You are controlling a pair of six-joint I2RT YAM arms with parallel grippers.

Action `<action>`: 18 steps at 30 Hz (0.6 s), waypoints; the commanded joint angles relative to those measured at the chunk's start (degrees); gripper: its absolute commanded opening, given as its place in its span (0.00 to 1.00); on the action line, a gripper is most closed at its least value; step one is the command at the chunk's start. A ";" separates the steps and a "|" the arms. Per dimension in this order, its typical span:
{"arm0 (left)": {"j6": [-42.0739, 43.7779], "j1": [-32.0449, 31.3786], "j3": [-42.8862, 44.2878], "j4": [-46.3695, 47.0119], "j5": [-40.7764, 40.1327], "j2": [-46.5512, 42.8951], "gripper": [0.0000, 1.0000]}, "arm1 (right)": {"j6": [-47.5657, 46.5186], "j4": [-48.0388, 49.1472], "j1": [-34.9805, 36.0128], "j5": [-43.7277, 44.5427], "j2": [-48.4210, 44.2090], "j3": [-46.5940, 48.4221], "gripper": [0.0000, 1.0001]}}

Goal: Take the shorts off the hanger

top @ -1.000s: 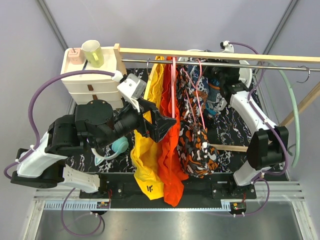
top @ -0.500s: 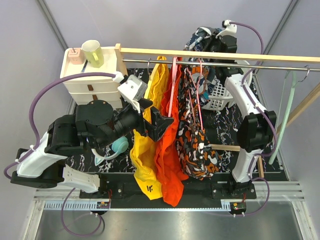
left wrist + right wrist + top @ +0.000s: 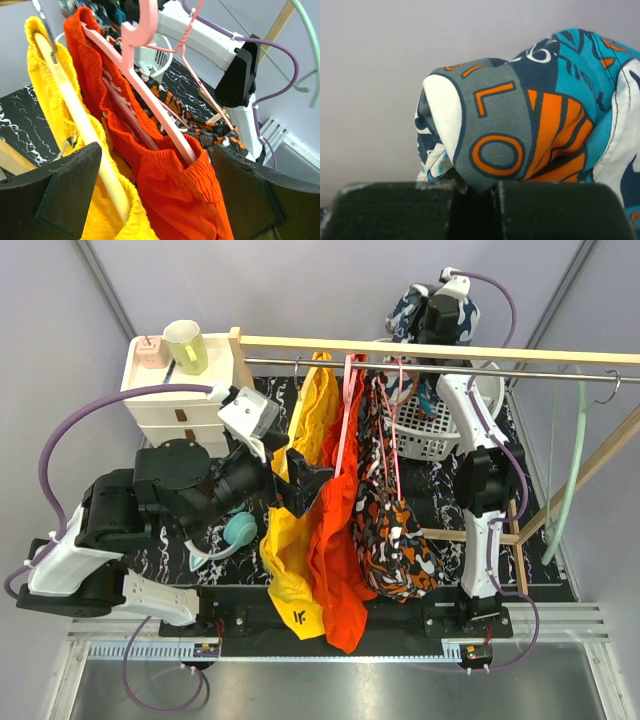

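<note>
My right gripper (image 3: 432,302) is behind and below the clothes rail (image 3: 520,371) and is shut on the blue/teal and orange patterned shorts (image 3: 405,312). In the right wrist view the bunched shorts (image 3: 520,120) are pinched in my right gripper (image 3: 475,200). The dark grey shorts with orange and white blotches (image 3: 395,530) hang from a thin pink wire hanger (image 3: 392,430) on the rail; they also show in the left wrist view (image 3: 200,131). My left gripper (image 3: 305,485) is open, with its jaws on either side of the plain orange-red shorts (image 3: 165,195) and yellow shorts (image 3: 55,110).
The orange-red shorts hang on a pink hanger (image 3: 150,100), the yellow on a wooden one (image 3: 75,115). A white basket (image 3: 445,425) stands behind the rail. White drawers (image 3: 175,400) with a green cup (image 3: 186,346) stand at the back left. An empty mint hanger (image 3: 568,465) hangs at the right.
My right gripper has moved farther back behind the rail and slightly up, carrying the blue/teal shorts up with it. My left arm has shifted slightly left.
</note>
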 commanded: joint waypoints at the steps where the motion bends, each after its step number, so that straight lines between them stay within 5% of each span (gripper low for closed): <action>1: 1.71 0.28 2.56 1.14 -2.24 -1.23 0.96 | 2.80 -2.85 -0.10 1.05 -5.69 -6.77 0.00; 4: 1.98 0.19 3.09 1.05 -2.24 -0.96 0.97 | 4.92 -3.11 -0.02 0.78 -10.10 -17.12 0.00; 7: 1.80 0.28 3.88 1.05 -2.07 -0.17 0.97 | 5.88 -10.36 -0.02 -2.29 -11.95 -18.65 0.37; 8: 1.45 0.19 4.06 0.87 -1.89 -0.17 0.97 | 6.84 -12.41 -0.02 -4.38 -12.39 -18.92 0.61; 9: 1.19 0.19 4.15 0.96 -1.80 -0.08 0.97 | 7.20 -14.17 -0.02 -5.27 -13.70 -19.35 0.68; 18: -2.85 0.28 6.68 0.96 1.27 0.71 0.98 | 10.28 -26.04 0.34 -12.40 -29.51 -32.53 0.93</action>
